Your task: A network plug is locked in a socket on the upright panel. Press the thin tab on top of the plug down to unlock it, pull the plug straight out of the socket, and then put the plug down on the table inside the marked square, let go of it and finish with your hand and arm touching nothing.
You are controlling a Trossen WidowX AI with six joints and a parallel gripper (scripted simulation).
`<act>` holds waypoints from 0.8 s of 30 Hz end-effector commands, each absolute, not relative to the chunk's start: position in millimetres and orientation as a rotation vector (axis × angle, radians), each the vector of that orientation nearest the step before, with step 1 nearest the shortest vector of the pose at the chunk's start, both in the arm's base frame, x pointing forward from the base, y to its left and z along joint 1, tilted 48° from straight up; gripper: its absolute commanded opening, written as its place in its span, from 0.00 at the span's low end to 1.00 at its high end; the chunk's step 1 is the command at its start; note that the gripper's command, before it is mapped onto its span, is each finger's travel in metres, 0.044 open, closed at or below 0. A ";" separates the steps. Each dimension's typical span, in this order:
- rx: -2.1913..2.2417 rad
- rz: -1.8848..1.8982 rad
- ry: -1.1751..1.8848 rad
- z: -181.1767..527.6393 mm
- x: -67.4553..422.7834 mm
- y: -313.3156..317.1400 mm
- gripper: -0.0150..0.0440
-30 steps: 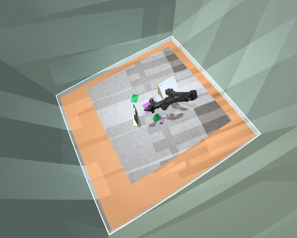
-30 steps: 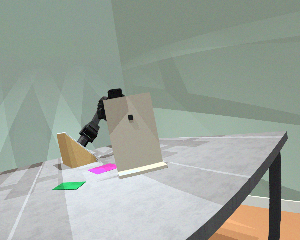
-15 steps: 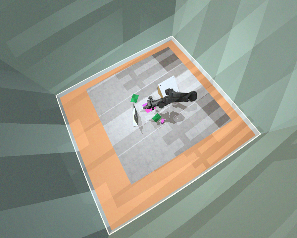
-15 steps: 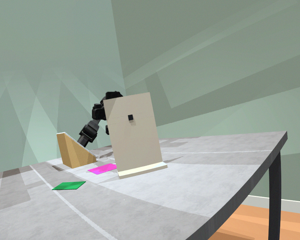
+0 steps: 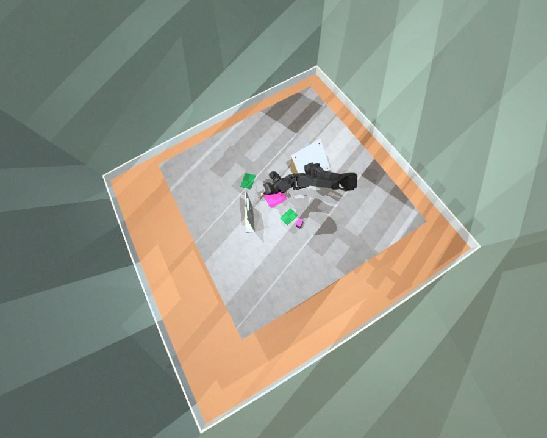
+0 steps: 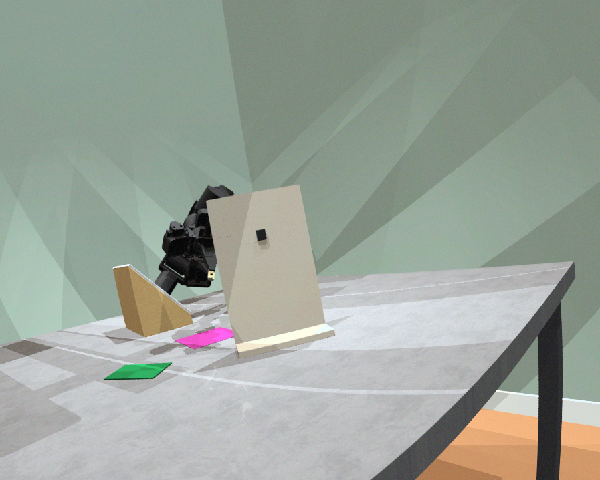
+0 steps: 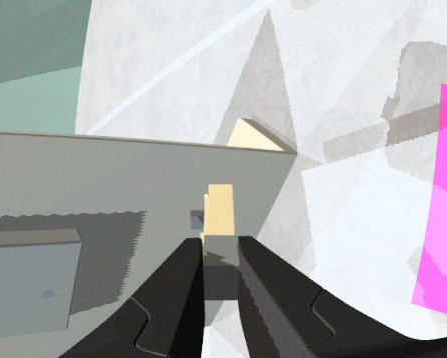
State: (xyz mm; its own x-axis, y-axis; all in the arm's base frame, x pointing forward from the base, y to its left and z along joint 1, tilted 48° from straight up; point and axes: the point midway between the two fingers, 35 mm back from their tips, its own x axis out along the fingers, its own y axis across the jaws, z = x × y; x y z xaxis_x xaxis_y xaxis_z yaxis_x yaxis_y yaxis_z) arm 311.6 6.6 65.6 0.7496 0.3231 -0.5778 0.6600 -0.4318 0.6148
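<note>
Two of the task's steps look done, judging by how things stand: the plug [image 7: 221,220] is out of the socket [image 6: 260,234], which shows as a dark square hole in the upright panel [image 6: 269,279], and so the tab must already have been pressed. The tool [image 7: 221,254] is clamped on the plug's grey body, with the tan front end sticking out beyond the fingertips. In the wrist view it points down past the panel toward the desk [image 6: 393,330], with the magenta square [image 7: 440,207] off to the right (presumably the marked one, though two green squares lie nearby too). The top view puts the tool just beside that magenta patch [image 5: 274,199]. What is left: carry the plug over the square, set it down, release, and lift the arm away from everything.
</note>
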 end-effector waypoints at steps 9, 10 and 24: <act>2.016 -0.454 1.084 25.1 276.6 15.0 0.25; 2.019 -0.446 1.108 23.3 273.7 15.8 0.25; 2.072 -0.356 1.264 14.9 253.6 22.4 0.25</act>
